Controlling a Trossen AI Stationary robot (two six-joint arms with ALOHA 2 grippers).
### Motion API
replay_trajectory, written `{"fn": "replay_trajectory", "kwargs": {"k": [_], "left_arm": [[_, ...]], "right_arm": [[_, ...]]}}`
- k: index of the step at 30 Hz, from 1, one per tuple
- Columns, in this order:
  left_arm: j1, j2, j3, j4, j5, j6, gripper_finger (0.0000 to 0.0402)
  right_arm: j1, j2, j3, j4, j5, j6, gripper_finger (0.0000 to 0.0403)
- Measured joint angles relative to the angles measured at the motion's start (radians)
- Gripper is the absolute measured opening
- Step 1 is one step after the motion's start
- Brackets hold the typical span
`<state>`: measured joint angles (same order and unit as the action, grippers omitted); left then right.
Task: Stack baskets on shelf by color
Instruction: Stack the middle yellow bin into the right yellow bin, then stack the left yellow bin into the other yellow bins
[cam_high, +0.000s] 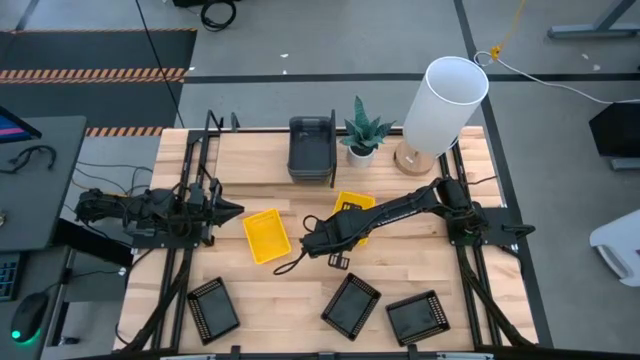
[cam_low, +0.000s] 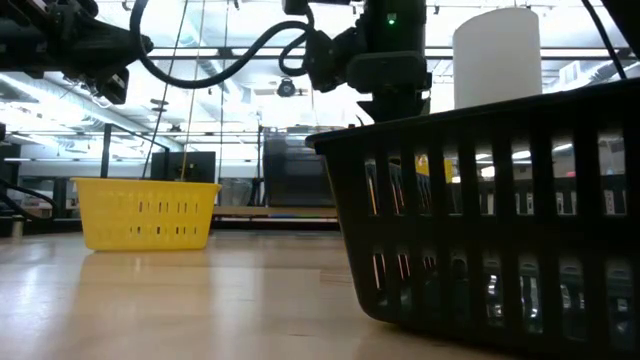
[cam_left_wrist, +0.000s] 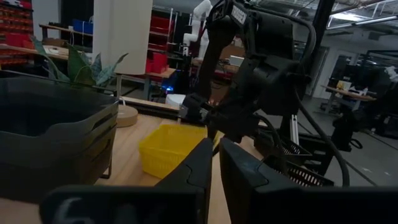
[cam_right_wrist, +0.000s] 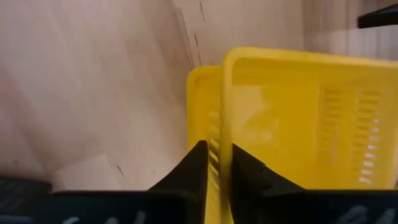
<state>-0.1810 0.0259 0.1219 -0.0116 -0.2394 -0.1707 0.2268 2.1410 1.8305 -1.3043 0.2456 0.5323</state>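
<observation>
While the right end effector (cam_right_wrist: 215, 163) lets go of a yellow basket's (cam_right_wrist: 292, 118) rim, a plant (cam_high: 362, 130) stands behind.

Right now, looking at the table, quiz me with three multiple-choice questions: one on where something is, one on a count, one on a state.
1. Where are the dark grey baskets?
A. On the shelf, beside the plant
B. At the table's front edge
C. Under the left arm

2. How many black baskets lie on the tabletop?
A. One
B. Three
C. Five

3. How does the yellow basket at the right end effector sit?
A. Upside down
B. On a black basket
C. Nested in another yellow basket

Answers:
1. A: the high view shows the dark grey baskets on the shelf, next to the plant.
2. B: three black baskets lie along the front of the tabletop.
3. C: at the right end effector, the yellow basket sits inside a second yellow basket.
</observation>
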Motion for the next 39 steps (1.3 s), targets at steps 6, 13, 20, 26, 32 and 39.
{"fn": "replay_trajectory", "kwargs": {"k": [6,13,20,26,32,39], "left_arm": [[0.0,0.0,0.0,0.0,0.0,0.0,0.0032],[0.0,0.0,0.0,0.0,0.0,0.0,0.003],[0.0,0.0,0.0,0.0,0.0,0.0,0.0039],[0.0,0.0,0.0,0.0,0.0,0.0,0.0031],[0.0,0.0,0.0,0.0,0.0,0.0,0.0029],[0.0,0.0,0.0,0.0,0.0,0.0,0.0039]], "right_arm": [[-0.002,-0.003,0.002,-0.013,-0.023,0.008,0.0093],[-0.005,-0.06,0.003,0.081,0.019,-0.041,0.0122],[0.025,-0.059,-0.02,0.462,0.024,-0.398,0.0122],[0.02,-0.047,-0.094,0.738,0.013,-0.464,0.0131],[-0.022,-0.045,-0.136,0.907,-0.058,-0.422,0.0163],[-0.019,-0.045,-0.126,1.0,-0.063,-0.43,0.0207]]}}
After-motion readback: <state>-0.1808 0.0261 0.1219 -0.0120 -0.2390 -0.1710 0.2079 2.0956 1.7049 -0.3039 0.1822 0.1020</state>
